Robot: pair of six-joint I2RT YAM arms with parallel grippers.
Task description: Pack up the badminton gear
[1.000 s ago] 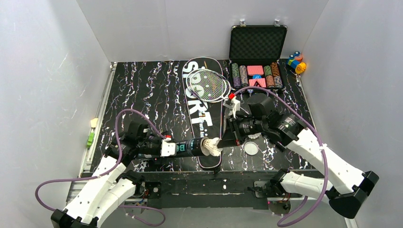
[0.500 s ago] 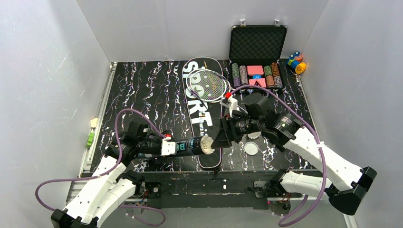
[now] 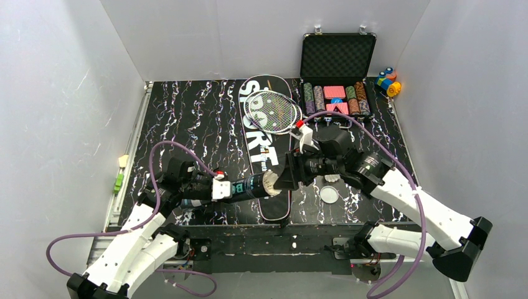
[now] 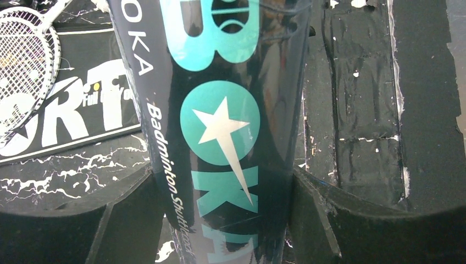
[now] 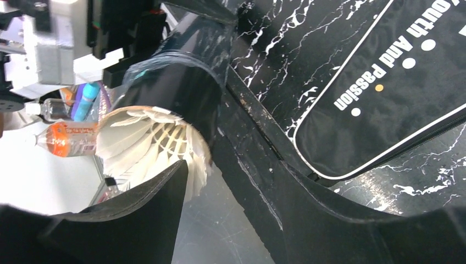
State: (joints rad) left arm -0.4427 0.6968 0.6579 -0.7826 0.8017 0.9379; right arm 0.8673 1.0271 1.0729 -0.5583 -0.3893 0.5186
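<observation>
Brand names in teal and white

The black tube (image 4: 220, 137) carries "BOKA" in teal, a star inside the O, with "Badminton Shuttlecock" in white beside it. The racket bag (image 3: 262, 140) reads "SPORT" in large white letters, and smaller "…outh And Passion".

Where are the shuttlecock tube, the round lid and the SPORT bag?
shuttlecock tube (image 3: 248, 186), top external view, mid-body.
round lid (image 3: 329, 194), top external view, centre.
SPORT bag (image 3: 260, 142), top external view, white lettering.

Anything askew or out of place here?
One shuttlecock sits only partly inside the open mouth of the tube, feathers sticking out. The round lid lies loose on the table, off the tube.
</observation>
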